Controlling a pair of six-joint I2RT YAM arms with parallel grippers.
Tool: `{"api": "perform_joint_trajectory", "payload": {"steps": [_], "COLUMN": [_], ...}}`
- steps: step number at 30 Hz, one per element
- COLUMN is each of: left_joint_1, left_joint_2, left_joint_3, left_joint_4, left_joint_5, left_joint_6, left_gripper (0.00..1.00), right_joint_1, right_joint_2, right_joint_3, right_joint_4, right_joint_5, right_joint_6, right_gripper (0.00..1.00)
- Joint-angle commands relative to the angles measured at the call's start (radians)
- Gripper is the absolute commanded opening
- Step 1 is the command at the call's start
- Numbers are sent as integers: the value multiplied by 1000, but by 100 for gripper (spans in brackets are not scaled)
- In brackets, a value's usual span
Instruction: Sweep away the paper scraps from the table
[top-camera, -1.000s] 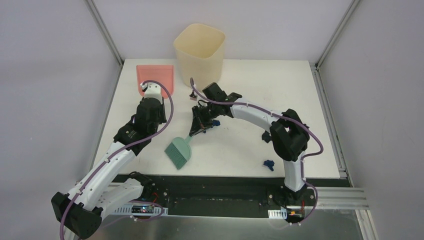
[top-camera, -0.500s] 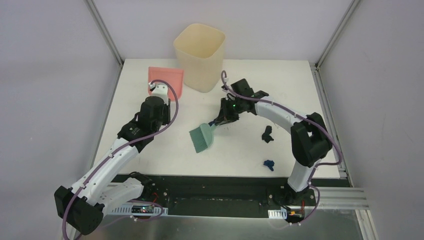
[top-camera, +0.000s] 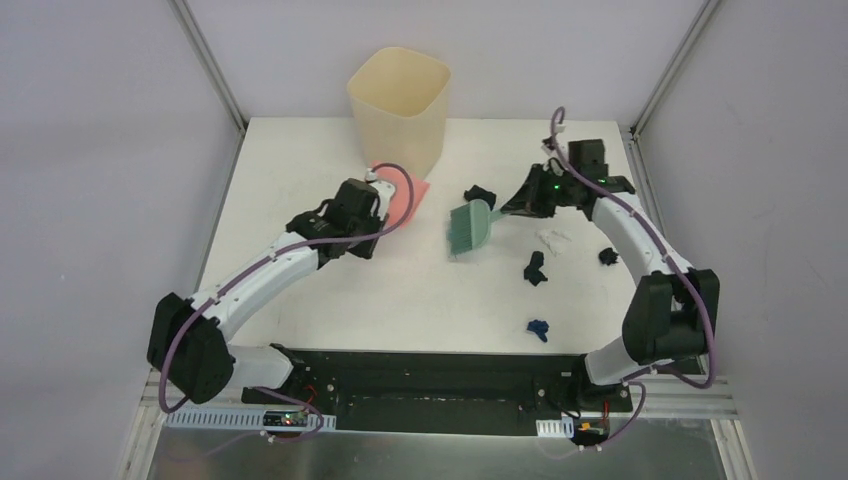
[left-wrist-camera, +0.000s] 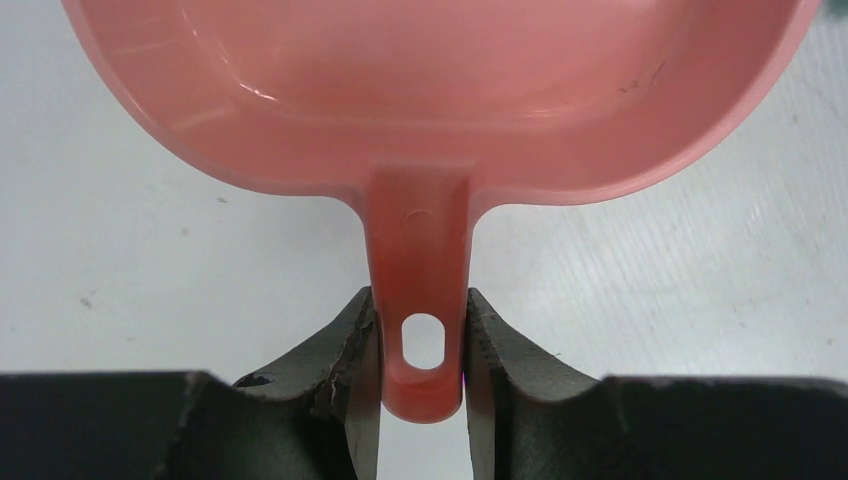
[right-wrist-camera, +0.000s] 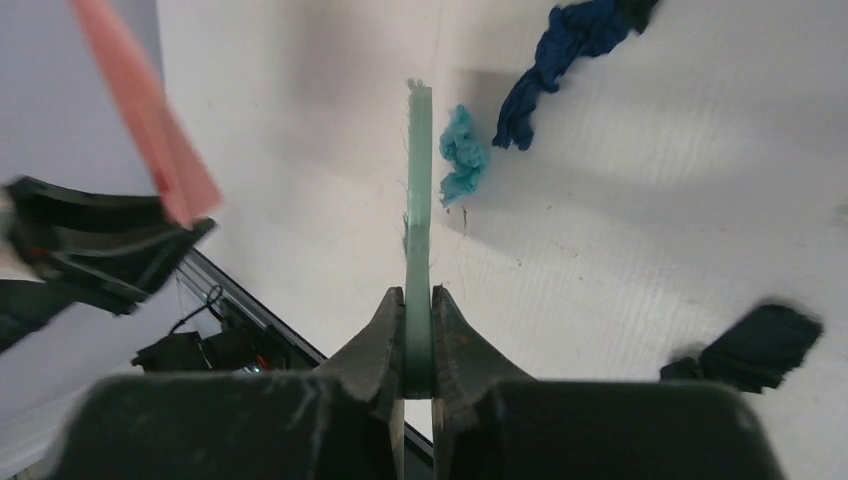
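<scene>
Tally: one cream bin, one pink dustpan, one green hand brush.
From above, five paper scraps: three black, one white, one dark blue; the right wrist view adds one teal wad.

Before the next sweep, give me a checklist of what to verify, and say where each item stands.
1. Left fingers shut on the dustpan handle: ok.
2. Right fingers shut on the brush: ok.
3. Dustpan lip resting on the table: cannot tell.
4. Brush on the far side of the paper scraps from the dustpan, ready to push them in: not ok. It stands between the dustpan and most scraps.
5. Table free of scraps: not ok. Several lie on it to the right of the brush.
</scene>
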Motion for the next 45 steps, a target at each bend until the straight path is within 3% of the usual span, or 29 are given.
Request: {"api": "perform_joint_trajectory", "payload": {"steps": [1, 5, 10, 14, 18, 22, 25, 28, 33, 39, 45], "left_joint_1": [-124, -177, -180, -197, -209, -210, -213, -216, -218, -216, -217], "left_joint_2": [129, 227, 293, 365, 416, 438, 480, 499, 488, 524, 533], "left_joint_3": [91, 114, 127, 153, 189, 192, 212, 221, 223, 236, 251], "left_joint_4": [-137, -180, -217, -286, -341, -350, -381, -389, -377, -385, -378], "left_joint_5": [33, 119, 257, 288, 270, 239, 188, 184, 195, 187, 158], "left_joint_6": [111, 110, 108, 107, 105, 105, 98, 97, 103, 101, 97], "left_gripper": [0, 0, 0, 3, 3, 3, 1, 1, 1, 0, 0], "right_joint_1": [-143, -200, -231, -229, -205, -119, -20, 71, 199, 324, 371], "right_joint_2": [-129, -147, -127, 2, 176, 326, 382, 427, 506, 547, 507], "right_joint_3": [86, 158, 185, 326, 513, 658, 681, 701, 747, 789, 744], "right_joint_4": [19, -64, -34, -51, -109, -136, -97, -90, -187, -420, -537], "right_joint_5": [-195, -172, -60, 62, 285, 501, 673, 750, 749, 628, 324], "right_joint_6": [-29, -92, -207, -332, -471, -597, -704, -774, -827, -750, -585], "right_gripper": [0, 0, 0, 0, 0, 0, 0, 0, 0, 0, 0]}}
